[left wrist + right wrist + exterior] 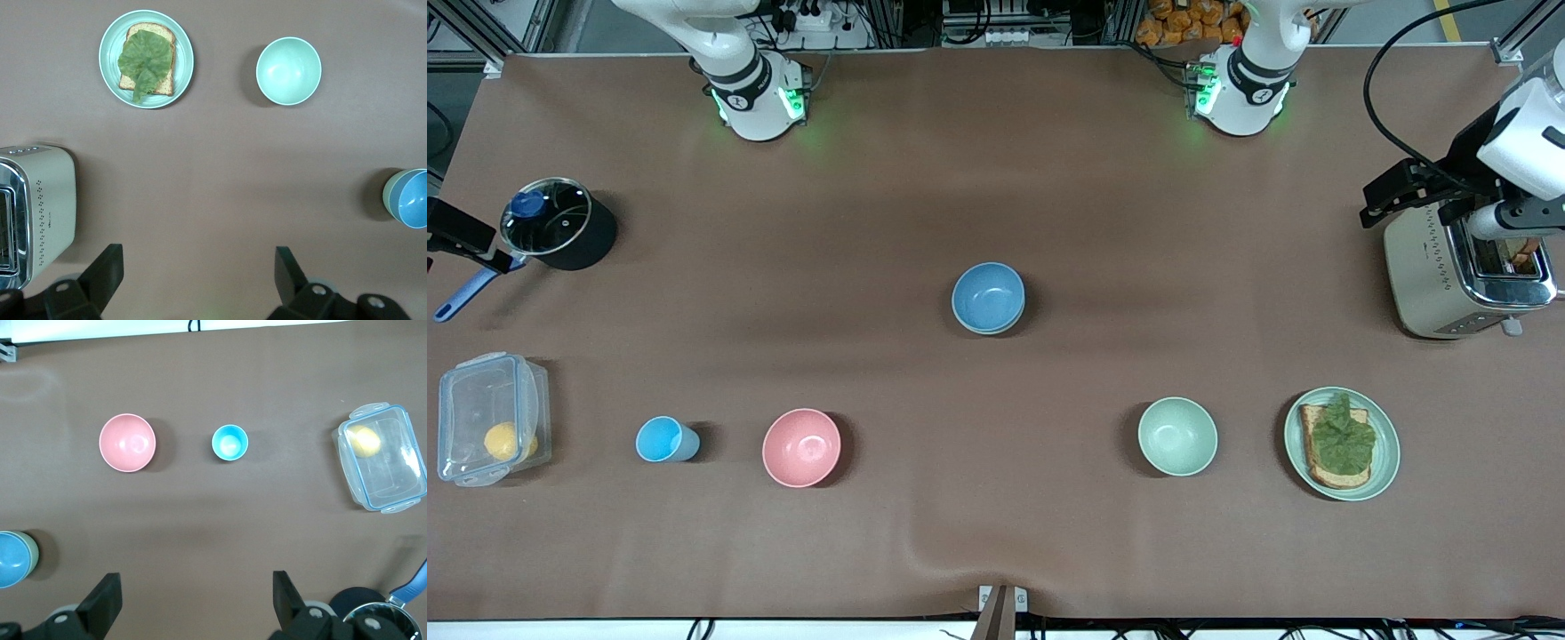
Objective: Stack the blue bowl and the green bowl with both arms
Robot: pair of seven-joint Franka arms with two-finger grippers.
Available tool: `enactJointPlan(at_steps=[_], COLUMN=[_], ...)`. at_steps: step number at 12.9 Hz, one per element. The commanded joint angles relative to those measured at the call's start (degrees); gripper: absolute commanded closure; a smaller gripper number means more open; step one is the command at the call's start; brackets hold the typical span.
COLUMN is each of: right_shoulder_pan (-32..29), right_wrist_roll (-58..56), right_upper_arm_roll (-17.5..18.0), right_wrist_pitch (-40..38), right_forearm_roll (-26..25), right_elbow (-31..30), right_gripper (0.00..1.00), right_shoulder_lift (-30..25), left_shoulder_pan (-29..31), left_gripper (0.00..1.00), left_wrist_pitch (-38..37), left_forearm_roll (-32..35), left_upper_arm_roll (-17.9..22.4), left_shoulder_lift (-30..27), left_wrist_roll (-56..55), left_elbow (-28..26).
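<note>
Front view: round mid-blue bowl (988, 298) is sitting nested in the sage-green bowl (1014, 317) at mid-table (stack already made).

Left wrist view: left gripper (199, 275) is hanging over bare table beside the cream toaster (37, 207), fingers spread, gripping nothing.

Right wrist view: right gripper (197, 599) is hanging by the black pot (357, 603), fingers likewise apart.

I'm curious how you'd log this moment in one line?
blue bowl: nested in green bowl, mid-table | left gripper: open, over toaster end | right gripper: open, over pot end
</note>
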Motion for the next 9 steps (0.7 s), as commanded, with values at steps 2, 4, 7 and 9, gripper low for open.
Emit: enactJointPlan(at_steps=[2,4,7,9], right_shoulder_pan=[-0.9,-0.8,-0.9,-1.3], right_wrist_roll=[-0.7,-0.7,-0.7,-0.7], right_upper_arm_roll=[1.4,1.4,1.4,1.4], right_wrist_pitch=[0.5,0.6,0.6,0.6], right_forearm_roll=[-2.2,-2.4,-3.6,-3.5], right_elbow=[-1.2,-1.1,-1.0,-1.0], right_gripper=[0.00,0.00,0.00,0.00], right_shoulder_lift=[-1.0,-1.0,-0.8,-0.6], left_shoulder_pan=[-0.1,-0.1,-0.1,-0.1], left_gripper=[0.00,0.00,0.00,0.00], left_wrist_pitch=[0.6,0.7,1.3,1.5], left_forearm_roll=[-1.5,-1.5,-1.2,-1.1], left_upper_arm_roll=[0.5,0.6,0.6,0.6], left_shoulder_lift=[-0.7,-0.5,-0.2,0.4], left_wrist_roll=[0.3,0.3,0.5,0.5], left_elbow=[-0.3,-0.3,-0.3,-0.3])
